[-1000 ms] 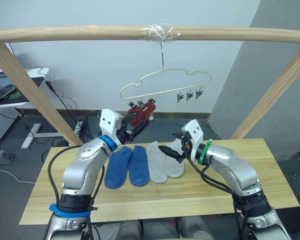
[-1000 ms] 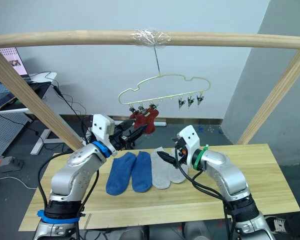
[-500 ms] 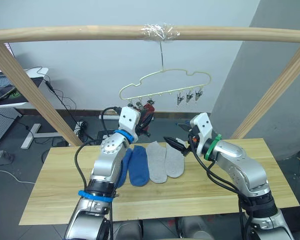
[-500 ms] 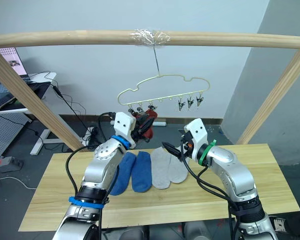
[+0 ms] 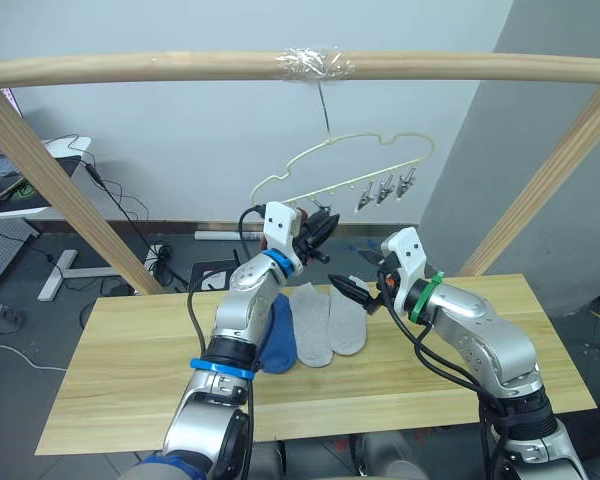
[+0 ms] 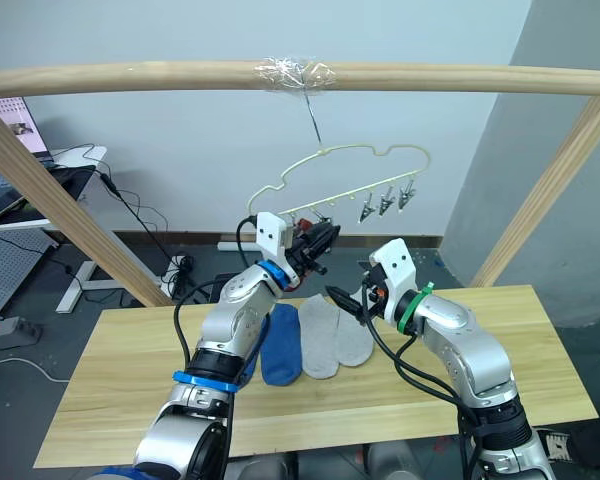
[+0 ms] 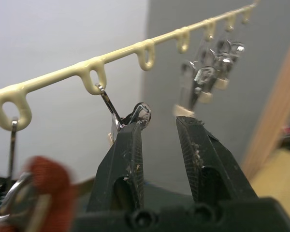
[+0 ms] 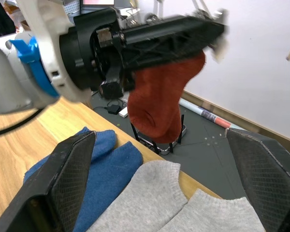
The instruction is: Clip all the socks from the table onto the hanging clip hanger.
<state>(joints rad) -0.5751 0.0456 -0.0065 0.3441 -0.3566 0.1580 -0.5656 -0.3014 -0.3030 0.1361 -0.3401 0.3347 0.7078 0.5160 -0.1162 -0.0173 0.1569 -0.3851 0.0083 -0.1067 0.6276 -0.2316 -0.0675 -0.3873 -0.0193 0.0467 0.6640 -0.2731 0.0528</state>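
white wall (image 5: 180,140), grey floor (image 5: 20,310), wooden frame (image 5: 130,68)

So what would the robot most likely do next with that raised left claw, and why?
Probably open the left gripper by the empty metal clip it has reached. Its fingers are nearly shut, one already against that clip on the clip hanger. The red sock already hangs, while the blue socks and grey socks lie on the table, and the right gripper hovers open above them.

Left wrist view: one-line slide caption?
Left tool, nearly shut, one finger against a grey metal clip on the clip hanger, rust red sock beside it.
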